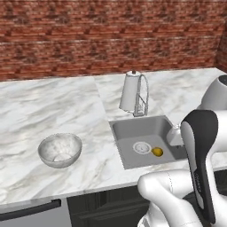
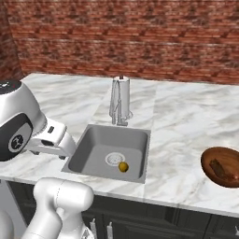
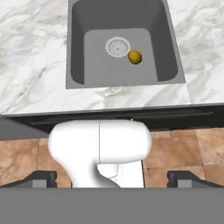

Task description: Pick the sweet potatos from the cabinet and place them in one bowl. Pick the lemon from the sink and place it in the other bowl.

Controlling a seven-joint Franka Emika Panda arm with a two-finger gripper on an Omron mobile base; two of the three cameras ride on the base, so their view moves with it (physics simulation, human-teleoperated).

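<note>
So the lemon (image 3: 134, 57) sits on the sink (image 3: 164, 52) floor, just beside the drain (image 3: 117, 47). Gripper (image 3: 112, 179) is wide open and holding nothing, back off the worktop's (image 3: 35, 65) front edge, so the fruit lies ahead and below.

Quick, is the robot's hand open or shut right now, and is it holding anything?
End effector: open and holding nothing; the lemon lies in the sink.
</note>
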